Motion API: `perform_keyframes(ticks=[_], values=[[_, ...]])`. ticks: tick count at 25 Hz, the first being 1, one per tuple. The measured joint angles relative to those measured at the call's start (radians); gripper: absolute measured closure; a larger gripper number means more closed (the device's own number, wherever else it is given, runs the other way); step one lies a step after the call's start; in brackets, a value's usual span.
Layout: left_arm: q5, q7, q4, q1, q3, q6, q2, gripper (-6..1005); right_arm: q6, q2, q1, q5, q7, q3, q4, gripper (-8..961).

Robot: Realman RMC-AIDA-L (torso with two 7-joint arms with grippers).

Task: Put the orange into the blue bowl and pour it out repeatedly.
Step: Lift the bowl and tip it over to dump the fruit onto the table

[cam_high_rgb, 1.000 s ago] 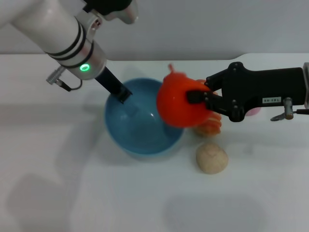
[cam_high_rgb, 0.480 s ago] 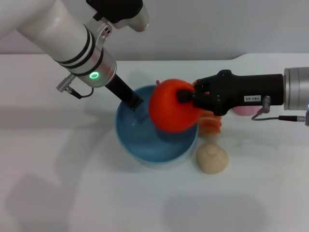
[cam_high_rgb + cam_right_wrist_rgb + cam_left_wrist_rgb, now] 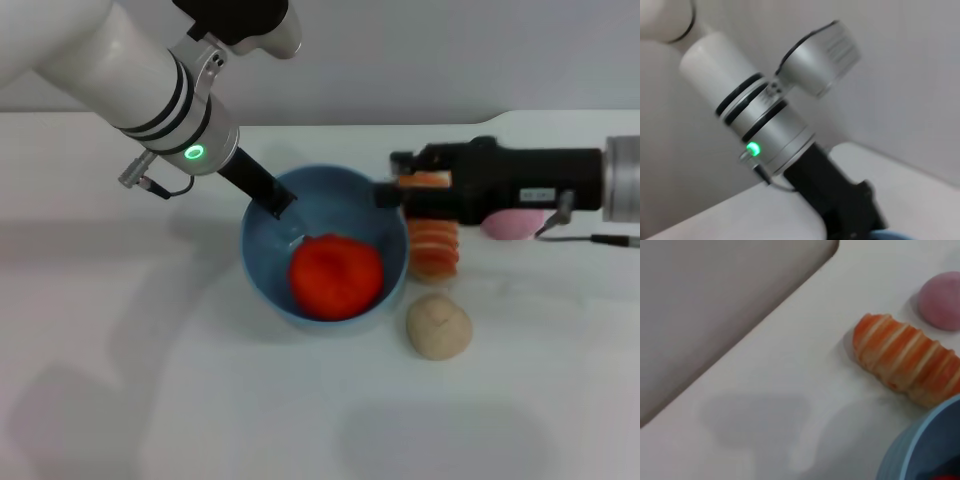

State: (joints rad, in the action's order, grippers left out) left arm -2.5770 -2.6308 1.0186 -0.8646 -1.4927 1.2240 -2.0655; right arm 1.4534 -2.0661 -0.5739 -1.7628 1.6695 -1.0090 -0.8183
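Nearest the robot, a beige ball (image 3: 438, 327) is sitting on the white table (image 3: 150, 400), just beside the blue bowl (image 3: 262, 272). The orange (image 3: 335, 277) is lying inside the bowl, free of both grippers. The left gripper (image 3: 282, 210) is gripping the bowl's far-left rim, fingers closed on it. The right gripper (image 3: 390, 178) is hovering at the bowl's far-right rim, fingers parted and empty. Under that arm a striped roll (image 3: 433, 245) is lying, with a pink dome (image 3: 512, 224) farther right.

The left tool (image 3: 282, 206) angles down from the upper left; the right tool (image 3: 392, 178) reaches in horizontally, fingers spread.
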Motion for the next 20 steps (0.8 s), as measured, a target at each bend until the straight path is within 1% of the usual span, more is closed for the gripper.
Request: perform_keyframes(ticks=[1,2,3,4,7,8,9,10,11,13,16,19,20], values=[[0.0,0.0,0.0,0.001,-0.001,-0.011,0.0,1000,-0.016,-0.002,0.025,0.0,-0.003,0.042,-0.034,577],[-0.001,0.002,0.0,0.003,-0.002,-0.022,0.0,1000,-0.016,-0.002,0.025,0.0,-0.003,0.042,-0.034,558],[-0.003,0.004,-0.001,0.007,-0.005,-0.044,0.001,999,-0.054,-0.003,0.065,0.0,-0.013,0.086,-0.084,540],[-0.004,0.006,-0.001,0.01,-0.008,-0.06,0.001,999,-0.054,-0.003,0.065,0.0,-0.013,0.086,-0.084,521],[-0.006,0.01,-0.002,0.025,-0.015,-0.11,0.002,999,-0.121,-0.005,0.145,0.007,-0.061,0.149,-0.173,467],[-0.008,0.01,-0.003,0.027,-0.017,-0.122,0.002,999,-0.141,-0.007,0.166,0.01,-0.083,0.171,-0.19,448],[-0.011,0.015,-0.003,0.031,-0.024,-0.15,0.002,999,-0.188,-0.008,0.194,0.012,-0.118,0.208,-0.192,430],[-0.011,0.015,-0.003,0.031,-0.024,-0.15,0.002,999,-0.188,-0.008,0.194,0.012,-0.118,0.208,-0.192,412],[-0.012,0.021,-0.004,0.033,-0.033,-0.165,0.002,999,-0.217,-0.009,0.206,0.012,-0.13,0.227,-0.178,394],[-0.012,0.034,-0.004,0.035,-0.05,-0.189,0.002,999,-0.257,-0.008,0.225,0.016,-0.153,0.253,-0.142,387],[-0.022,0.051,0.006,0.035,-0.087,-0.238,0.002,999,-0.281,-0.007,0.244,0.063,-0.238,0.312,-0.048,377],[-0.059,0.069,0.048,0.041,-0.143,-0.323,0.002,999,-0.284,-0.007,0.26,0.159,-0.324,0.377,0.036,280],[-0.059,0.069,0.048,0.041,-0.143,-0.323,0.002,999,-0.281,-0.007,0.271,0.189,-0.345,0.384,0.048,248]])
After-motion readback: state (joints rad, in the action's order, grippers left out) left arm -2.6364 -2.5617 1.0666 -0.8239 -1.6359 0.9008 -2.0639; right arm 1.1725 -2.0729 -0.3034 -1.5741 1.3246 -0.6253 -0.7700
